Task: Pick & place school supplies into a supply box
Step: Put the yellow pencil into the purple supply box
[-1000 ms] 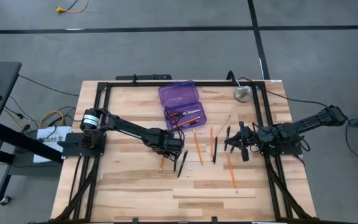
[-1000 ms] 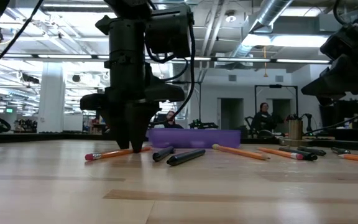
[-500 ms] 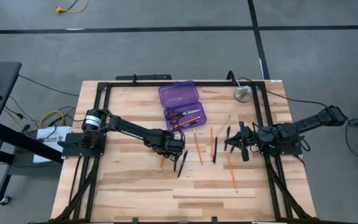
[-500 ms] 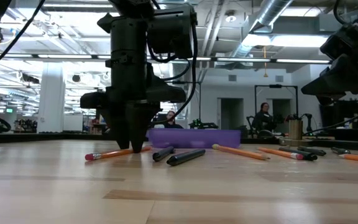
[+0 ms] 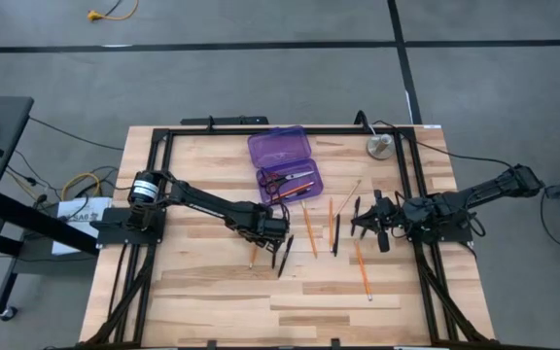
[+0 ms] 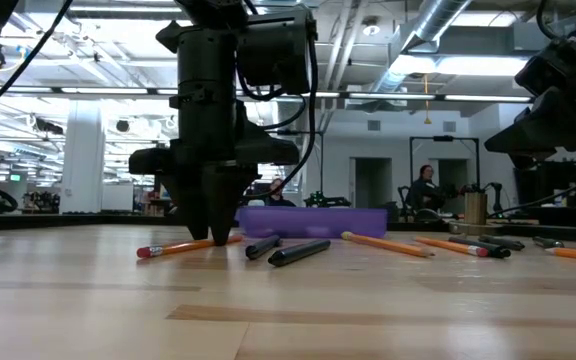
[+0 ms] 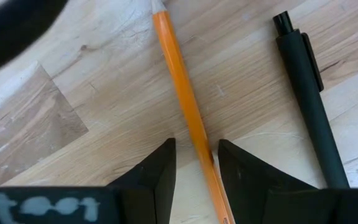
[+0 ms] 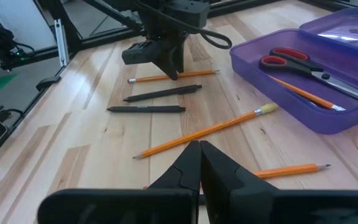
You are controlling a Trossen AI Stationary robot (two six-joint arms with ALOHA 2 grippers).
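- The left gripper [image 5: 261,236] sits just left of centre in the high view, pointing straight down at the table [image 5: 212,292].
- In the left wrist view its two fingers [image 7: 157,171] stand slightly apart with an orange pencil [image 7: 188,112] running between them; whether the pads are pressing the pencil yet I cannot tell.
- In the low view the fingertips meet the wood right at that pencil, its pink eraser end sticking out toward the left of the frame.
- A black pen [image 7: 309,106] lies just beside the pencil, with a second pen [image 6: 300,251] near it.
- The purple supply box [image 5: 284,165] lies open in the upper centre of the high view, already holding red-handled scissors [image 5: 282,179] and a pencil.
- More pencils and pens lie scattered right of centre.
- The right gripper [image 5: 375,223] waits at centre right, fingers pressed together and holding nothing.
- To do this step well, I judge the left fingers should close squarely across the pencil, then lift straight up so the neighbouring pen is not nudged.
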